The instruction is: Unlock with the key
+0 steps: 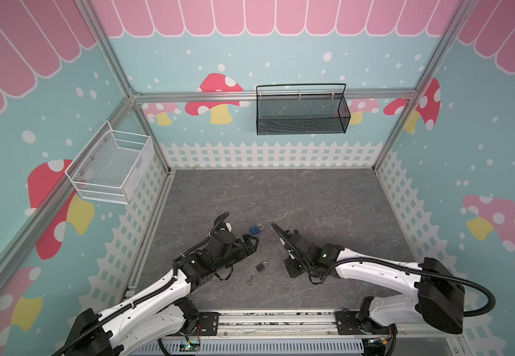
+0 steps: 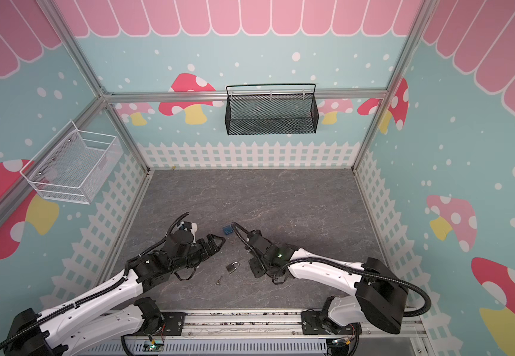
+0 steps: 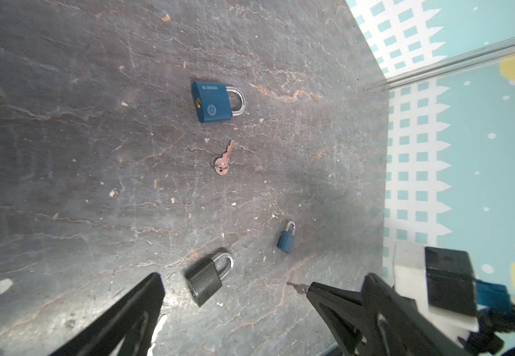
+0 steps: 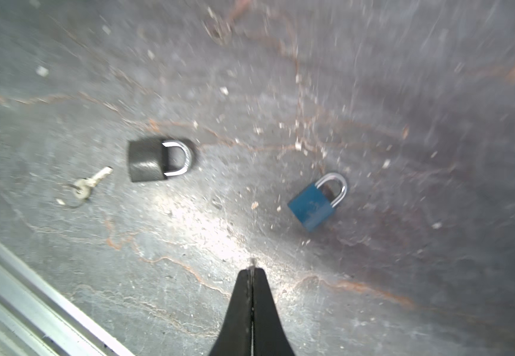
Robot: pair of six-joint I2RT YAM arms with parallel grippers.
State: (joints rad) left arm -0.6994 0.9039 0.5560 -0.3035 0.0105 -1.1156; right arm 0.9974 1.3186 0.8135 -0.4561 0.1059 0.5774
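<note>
Grey, stone-veined tabletop (image 1: 311,200) carries every lock we see. Our right claw (image 4: 252,272) is clenched on a small key (image 3: 297,286), and only the key's silvery tip pokes out beyond the pinched fingers. Just beside that tip lies a small blue padlock (image 3: 285,240), flat on its side. Our left claw (image 3: 263,275) is released, its fingers spread wide and grasping nothing. In the left wrist view a dark grey padlock (image 3: 206,282) lies flat between those fingers, touching neither. Farther from that claw we find a coppery key (image 3: 225,155) on a ring, and beyond it a large blue padlock (image 3: 213,103), also lying flat. In both top views the large blue padlock sits a little below the frame's centre and the dark grey padlock lower still, with the left claw's tips between the two. A second ringed key (image 1: 251,280) lies just below and left of the dark grey padlock. The right wrist view is blurred, so we cannot read finer detail there.
</note>
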